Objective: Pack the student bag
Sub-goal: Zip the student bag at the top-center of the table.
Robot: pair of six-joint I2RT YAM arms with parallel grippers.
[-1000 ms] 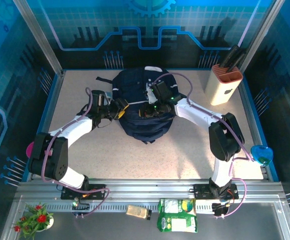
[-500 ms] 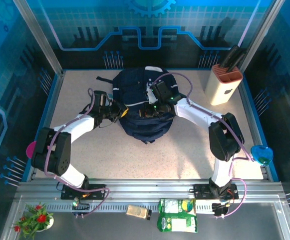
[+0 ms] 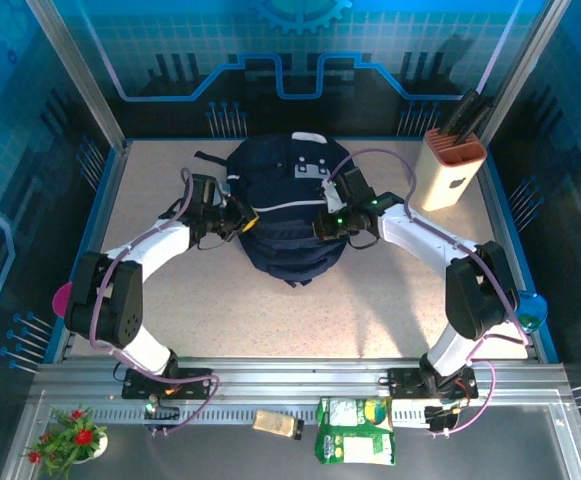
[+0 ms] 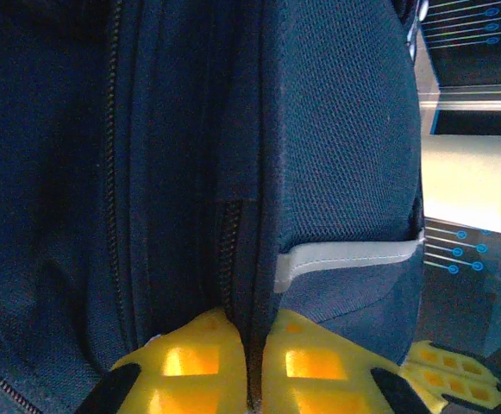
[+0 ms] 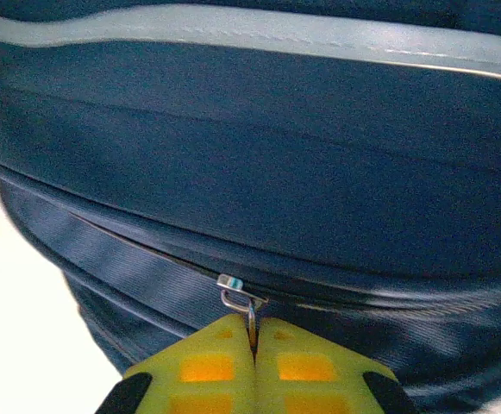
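The student bag (image 3: 288, 205), dark navy with thin white stripes and a grey-white patch, lies in the middle of the table. My left gripper (image 3: 240, 222) presses against its left side. In the left wrist view this gripper (image 4: 252, 349) is shut on a fold of the bag's fabric (image 4: 250, 259) beside a zipper line. My right gripper (image 3: 323, 226) is at the bag's right front. The right wrist view shows that gripper (image 5: 253, 332) shut on a metal zipper pull (image 5: 251, 315) hanging from a slider (image 5: 231, 283) on the bag (image 5: 259, 172).
A beige knife block (image 3: 452, 168) stands at the back right. On the front rail lie a green packet (image 3: 355, 430) and a small tan item (image 3: 278, 424), with a flower pot (image 3: 70, 435) at the far left. Bare table (image 3: 290, 315) lies in front of the bag.
My left gripper has shut on the bag's fabric at its left side. My right arm has swung to the right, carrying the zipper pull along the bag.
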